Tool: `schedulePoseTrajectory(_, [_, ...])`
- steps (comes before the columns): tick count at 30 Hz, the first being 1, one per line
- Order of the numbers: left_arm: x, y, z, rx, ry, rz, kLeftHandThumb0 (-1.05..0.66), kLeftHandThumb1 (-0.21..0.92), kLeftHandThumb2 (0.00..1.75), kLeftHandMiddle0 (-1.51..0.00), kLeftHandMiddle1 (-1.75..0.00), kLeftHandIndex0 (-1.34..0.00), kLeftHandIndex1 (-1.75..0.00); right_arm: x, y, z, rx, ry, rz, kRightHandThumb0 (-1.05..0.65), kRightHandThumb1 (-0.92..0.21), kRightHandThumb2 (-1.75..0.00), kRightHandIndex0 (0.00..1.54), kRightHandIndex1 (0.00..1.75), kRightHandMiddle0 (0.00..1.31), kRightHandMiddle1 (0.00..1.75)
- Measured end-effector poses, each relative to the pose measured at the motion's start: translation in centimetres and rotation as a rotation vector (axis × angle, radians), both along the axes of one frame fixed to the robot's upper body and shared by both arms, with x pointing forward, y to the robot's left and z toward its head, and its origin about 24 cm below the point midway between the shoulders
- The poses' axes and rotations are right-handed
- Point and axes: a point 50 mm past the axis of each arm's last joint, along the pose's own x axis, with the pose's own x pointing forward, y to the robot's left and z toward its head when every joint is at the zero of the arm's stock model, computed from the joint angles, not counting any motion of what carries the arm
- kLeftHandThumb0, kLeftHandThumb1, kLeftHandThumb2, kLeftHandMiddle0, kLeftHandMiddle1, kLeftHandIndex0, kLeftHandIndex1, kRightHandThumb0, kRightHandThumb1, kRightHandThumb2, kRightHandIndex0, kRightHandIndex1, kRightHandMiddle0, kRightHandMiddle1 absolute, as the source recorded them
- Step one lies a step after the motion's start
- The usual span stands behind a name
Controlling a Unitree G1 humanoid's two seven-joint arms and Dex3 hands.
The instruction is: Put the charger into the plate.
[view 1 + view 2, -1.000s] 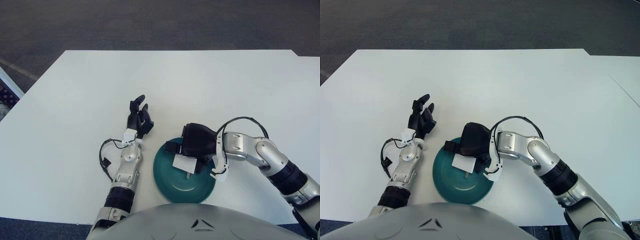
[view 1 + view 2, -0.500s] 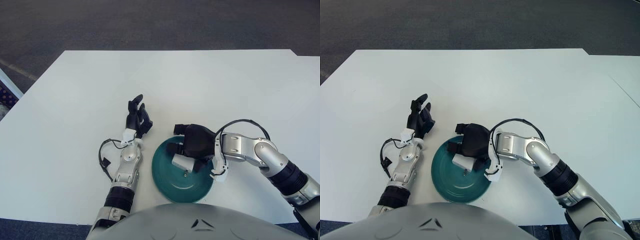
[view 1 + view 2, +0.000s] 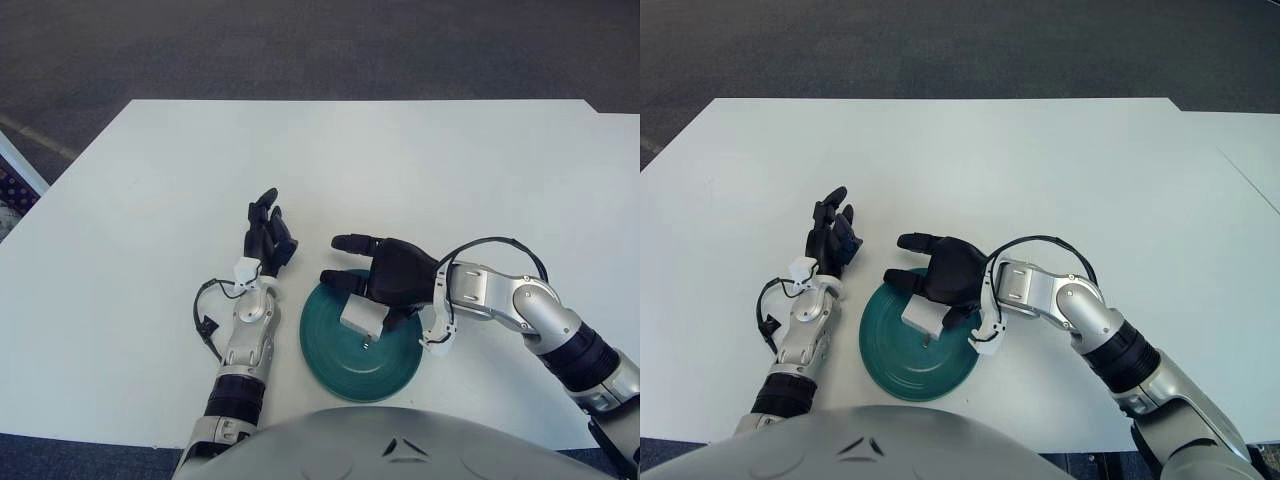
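The charger (image 3: 362,317) lies in the teal plate (image 3: 345,352), directly under the right robot hand (image 3: 385,272), whose fingers are spread apart and no longer clamp it. The left robot hand (image 3: 266,235) shows left of the plate, relaxed.

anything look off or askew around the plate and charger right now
Nothing stands out. The white charger sits inside the teal plate, with the right hand open just above it. The left hand is beside the plate's left.
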Motion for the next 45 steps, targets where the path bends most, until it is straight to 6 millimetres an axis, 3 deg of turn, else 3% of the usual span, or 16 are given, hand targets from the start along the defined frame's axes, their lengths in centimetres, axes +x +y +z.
schedulePoseTrajectory(19, [0.5, 0.2, -0.2, -0.086, 0.006, -0.022, -0.81, 0.92, 1.03, -0.31, -0.01, 0.00, -0.65, 0.3, -1.0, 0.1, 0.261, -0.029, -0.051, -1.05, -0.92, -1.08, 0.00, 0.00, 0.00, 0.00])
schedulePoseTrajectory(29, [0.9, 0.3, -0.4, -0.147, -0.015, -0.068, -0.80, 0.92, 1.02, -0.30, 0.00, 0.00, -0.63, 1.1, -2.0, 3.1, 0.408, 0.002, -0.130, -1.05, -0.92, -1.06, 0.00, 0.00, 0.01, 0.01])
schedulePoseTrajectory(38, [0.8, 0.4, -0.4, -0.153, -0.032, -0.071, -0.83, 0.92, 1.02, -0.31, -0.01, 0.00, -0.66, 3.1, -3.0, 6.3, 0.511, -0.009, -0.199, -1.05, -0.92, -1.04, 0.05, 0.02, 0.07, 0.05])
schedulePoseTrajectory(45, [0.8, 0.2, -0.4, -0.045, -0.041, -0.047, -0.88, 0.92, 1.00, -0.31, 0.00, 0.00, -0.72, 6.7, -4.1, 7.9, 0.737, 0.075, -0.391, -1.03, -0.92, -0.94, 0.12, 0.01, 0.00, 0.35])
